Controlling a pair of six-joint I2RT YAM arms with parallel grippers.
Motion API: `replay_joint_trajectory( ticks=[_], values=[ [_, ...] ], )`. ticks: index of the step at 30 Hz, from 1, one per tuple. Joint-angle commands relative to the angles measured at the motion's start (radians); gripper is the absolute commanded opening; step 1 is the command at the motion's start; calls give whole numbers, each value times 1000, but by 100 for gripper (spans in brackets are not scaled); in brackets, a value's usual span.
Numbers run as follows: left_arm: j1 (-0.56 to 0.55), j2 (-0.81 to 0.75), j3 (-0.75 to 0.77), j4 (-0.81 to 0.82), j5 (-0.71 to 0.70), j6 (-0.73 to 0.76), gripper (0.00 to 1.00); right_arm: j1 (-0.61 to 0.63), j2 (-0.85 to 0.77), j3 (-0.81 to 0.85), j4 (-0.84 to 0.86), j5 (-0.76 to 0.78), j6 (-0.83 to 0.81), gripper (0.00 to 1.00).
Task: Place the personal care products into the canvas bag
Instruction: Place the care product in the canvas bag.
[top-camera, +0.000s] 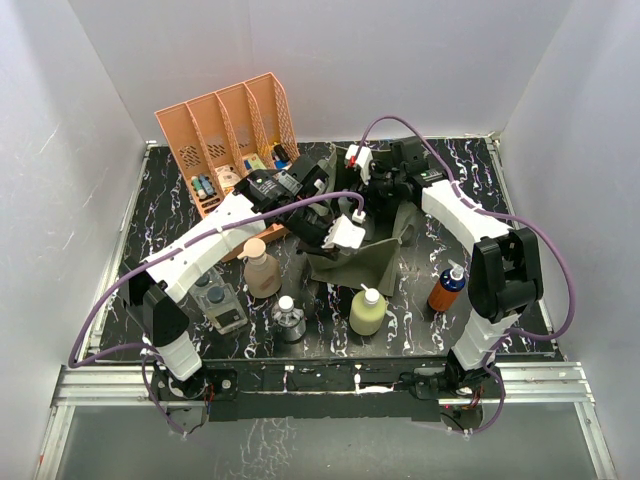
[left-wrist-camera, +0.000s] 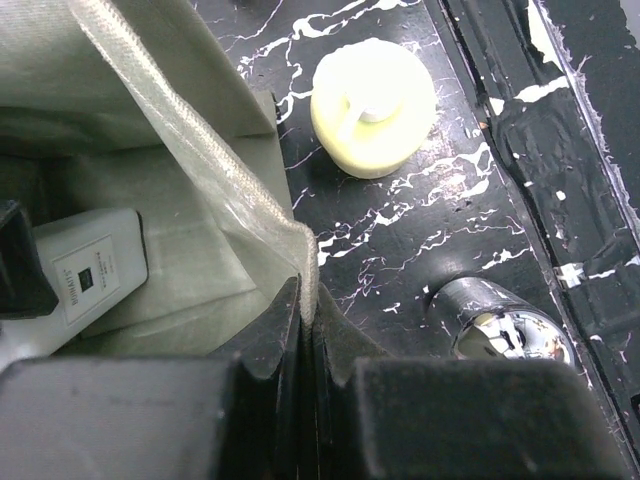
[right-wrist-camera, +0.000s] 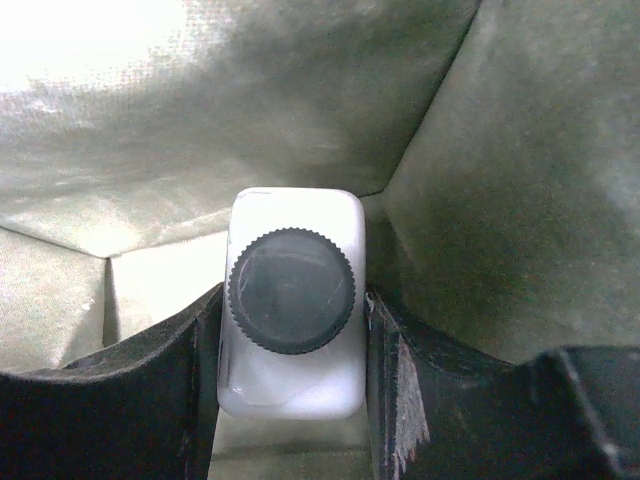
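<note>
The olive-green canvas bag (top-camera: 366, 268) stands mid-table, slumped open. My left gripper (top-camera: 332, 240) is shut on the bag's near rim (left-wrist-camera: 300, 250) and holds it up. My right gripper (right-wrist-camera: 293, 320) is down inside the bag (right-wrist-camera: 480, 150), shut on the white bottle (right-wrist-camera: 292, 385) with the dark cap. That bottle also shows in the left wrist view (left-wrist-camera: 95, 275). On the table stand the tan pump bottle (top-camera: 262, 270), the clear twin pack (top-camera: 221, 305), the small clear round bottle (top-camera: 289, 320), the yellow white-capped bottle (top-camera: 367, 311) and the orange-and-blue pump bottle (top-camera: 447, 289).
A salmon-orange slotted rack (top-camera: 225, 125) with small boxes and tubes stands at the back left, close behind my left arm. White walls close in the table on three sides. The yellow bottle (left-wrist-camera: 372, 105) and the round bottle (left-wrist-camera: 505, 330) stand just outside the bag's near wall.
</note>
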Motion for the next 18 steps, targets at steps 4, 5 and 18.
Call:
replay_joint_trajectory(
  ticks=[4,5,18],
  values=[
    [-1,-4,38,-17,52,-17,2,-4,-52,12,120,4,-25,8],
    [-1,-4,35,-16,52,-17,2,-4,-50,10,129,9,-26,8],
    [-1,-6,-38,-20,105,18,4,-7,-11,29,212,33,14,8]
  ],
)
